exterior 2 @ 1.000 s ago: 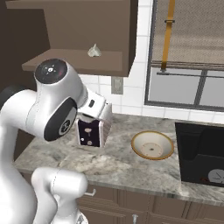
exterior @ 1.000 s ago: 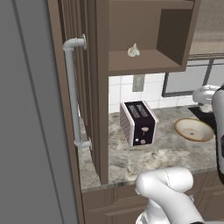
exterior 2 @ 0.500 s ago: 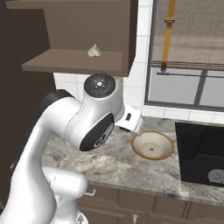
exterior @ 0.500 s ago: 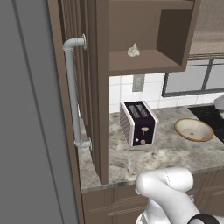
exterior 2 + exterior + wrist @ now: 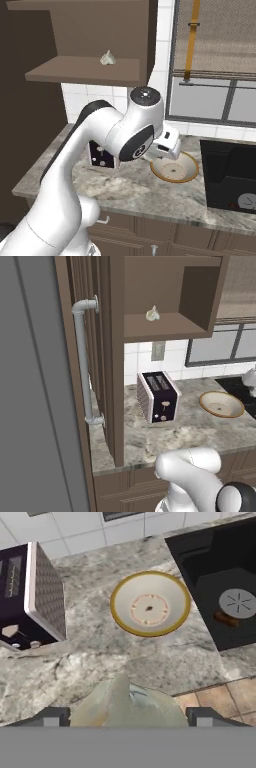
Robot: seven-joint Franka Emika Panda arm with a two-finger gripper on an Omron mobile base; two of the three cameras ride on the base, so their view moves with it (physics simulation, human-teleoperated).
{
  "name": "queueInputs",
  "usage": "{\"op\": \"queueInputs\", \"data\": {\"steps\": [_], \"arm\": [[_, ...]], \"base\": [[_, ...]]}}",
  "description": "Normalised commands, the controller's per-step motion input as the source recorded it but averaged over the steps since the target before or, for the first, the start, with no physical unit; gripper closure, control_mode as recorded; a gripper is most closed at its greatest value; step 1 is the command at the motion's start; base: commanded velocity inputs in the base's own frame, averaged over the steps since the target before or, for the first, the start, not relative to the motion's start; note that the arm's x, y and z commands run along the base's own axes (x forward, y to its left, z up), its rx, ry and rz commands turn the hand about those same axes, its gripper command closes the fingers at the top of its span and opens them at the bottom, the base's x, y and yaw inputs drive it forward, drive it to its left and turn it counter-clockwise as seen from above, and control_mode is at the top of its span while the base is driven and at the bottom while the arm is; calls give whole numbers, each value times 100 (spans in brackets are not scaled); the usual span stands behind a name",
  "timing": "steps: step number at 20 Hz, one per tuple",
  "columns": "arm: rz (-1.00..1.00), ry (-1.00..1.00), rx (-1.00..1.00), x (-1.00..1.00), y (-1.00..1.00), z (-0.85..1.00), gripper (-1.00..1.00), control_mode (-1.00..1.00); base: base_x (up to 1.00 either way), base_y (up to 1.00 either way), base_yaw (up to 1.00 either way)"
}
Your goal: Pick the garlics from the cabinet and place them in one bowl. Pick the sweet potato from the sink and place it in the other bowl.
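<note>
One garlic [image 5: 125, 704], an off-white bulb, sits between my fingertips at the bottom of the hand view, with my gripper [image 5: 127, 717] shut on it. The hand [image 5: 167, 145] hangs above the counter just short of the shallow tan bowl [image 5: 150, 604] [image 5: 175, 167], which is empty. A second garlic [image 5: 152, 314] [image 5: 107, 58] lies on the shelf of the brown cabinet [image 5: 200, 301]. Right of the bowl is the black sink [image 5: 210, 557], and the sweet potato [image 5: 226, 619] lies in it beside the round drain. The other bowl is out of view.
A dark toaster [image 5: 159, 396] [image 5: 30, 597] stands on the marble counter [image 5: 100, 662] left of the tan bowl. A tall brown cabinet with a pipe handle [image 5: 82, 361] stands at the left. A window [image 5: 215, 95] is behind the sink.
The arm has swung right, from in front of the toaster to the near side of the tan bowl. The garlic on the shelf and the bowl have not moved.
</note>
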Motion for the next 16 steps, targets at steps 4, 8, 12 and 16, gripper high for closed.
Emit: {"op": "queueInputs", "data": {"steps": [4,8,12,16], "arm": [[0,8,0,81,-4,-35,100,-100],[0,1,1,67,-22,-42,100,-100],[0,0,2,64,-15,-51,100,-100],[0,4,0,68,-18,-69,100,-100]], "base": [[0,0,0],[0,0,0],[0,0,0],[0,0,0]]}}
